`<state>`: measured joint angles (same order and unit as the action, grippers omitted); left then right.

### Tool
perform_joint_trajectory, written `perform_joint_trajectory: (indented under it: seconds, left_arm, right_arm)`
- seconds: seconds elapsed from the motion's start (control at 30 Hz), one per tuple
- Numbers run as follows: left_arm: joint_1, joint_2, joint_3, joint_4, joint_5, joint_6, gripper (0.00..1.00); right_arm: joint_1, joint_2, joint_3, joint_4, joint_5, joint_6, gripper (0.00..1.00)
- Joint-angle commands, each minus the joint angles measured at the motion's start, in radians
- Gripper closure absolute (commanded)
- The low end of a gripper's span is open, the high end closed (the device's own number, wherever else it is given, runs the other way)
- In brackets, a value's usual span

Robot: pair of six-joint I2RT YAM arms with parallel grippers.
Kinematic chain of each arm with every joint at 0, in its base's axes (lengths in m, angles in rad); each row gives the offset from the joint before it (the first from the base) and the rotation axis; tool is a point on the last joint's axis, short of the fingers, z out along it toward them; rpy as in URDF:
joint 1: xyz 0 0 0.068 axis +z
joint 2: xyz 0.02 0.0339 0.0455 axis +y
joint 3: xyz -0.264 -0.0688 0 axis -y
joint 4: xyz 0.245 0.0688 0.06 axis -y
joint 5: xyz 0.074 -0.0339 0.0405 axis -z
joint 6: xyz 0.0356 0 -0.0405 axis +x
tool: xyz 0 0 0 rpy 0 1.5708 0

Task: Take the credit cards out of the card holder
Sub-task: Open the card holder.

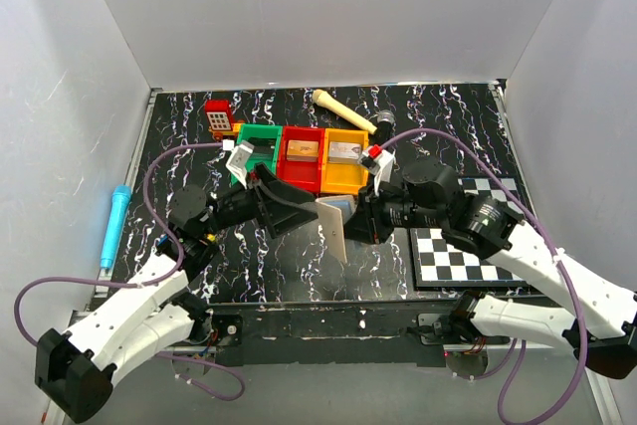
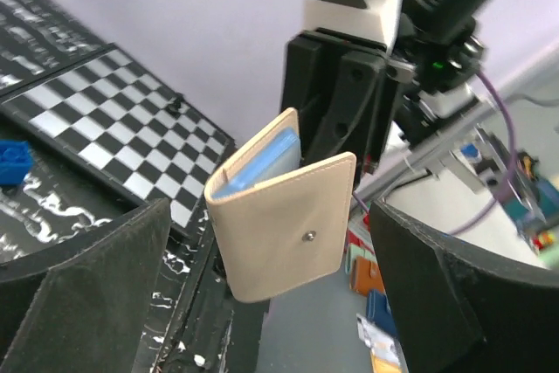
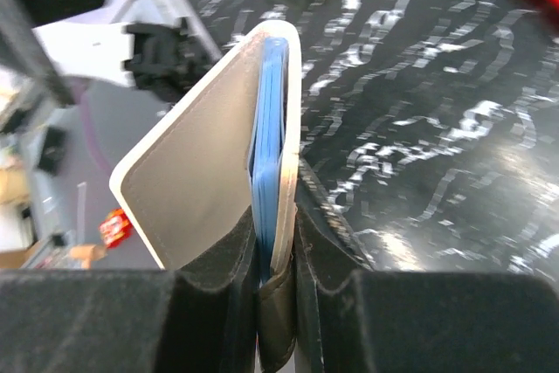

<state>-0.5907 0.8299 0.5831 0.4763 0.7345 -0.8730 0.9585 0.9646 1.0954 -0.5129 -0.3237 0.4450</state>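
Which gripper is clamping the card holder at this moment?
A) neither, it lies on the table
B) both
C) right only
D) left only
C: the card holder sits pinched between the fingers of the right gripper, while the jaws of the left gripper stand wide open on either side without touching it.

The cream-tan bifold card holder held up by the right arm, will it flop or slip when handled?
Probably fairly stiff: the cream-tan bifold card holder stands out from the right pincer without drooping. Its flaps gape at the free end, so it may spring open. The smooth cover could slip; only one edge is pinched.
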Motion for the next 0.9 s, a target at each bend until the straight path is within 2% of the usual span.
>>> perform_joint_trajectory:
  seconds: [0.0,0.13,0.23,0.3,0.4,0.53,0.87]
  left_arm:
    - [0.002,0.000,0.040,-0.238,-0.227,0.033,0.02]
    - [-0.014,0.046,0.054,-0.327,-0.273,0.005,0.02]
    - [-0.085,0.046,0.063,-0.418,-0.433,0.031,0.02]
    - [-0.167,0.037,0.067,-0.447,-0.571,0.042,0.02]
    - [-0.248,0.055,0.076,-0.467,-0.693,0.016,0.02]
    - [-0.305,0.116,0.113,-0.497,-0.759,0.008,0.02]
    - [-0.337,0.164,0.135,-0.485,-0.801,0.016,0.02]
  right_arm:
    - [0.020,0.040,0.098,-0.182,0.319,-0.063,0.99]
    - [0.063,0.083,0.113,-0.234,0.581,-0.037,0.99]
    - [0.095,0.117,0.121,-0.274,0.771,0.006,0.99]
    - [0.098,0.128,0.115,-0.276,0.828,0.029,0.99]
    - [0.098,0.135,0.101,-0.256,0.828,0.047,0.99]
    - [0.098,0.152,0.103,-0.236,0.782,0.063,0.99]
    - [0.098,0.160,0.116,-0.228,0.663,0.100,0.99]
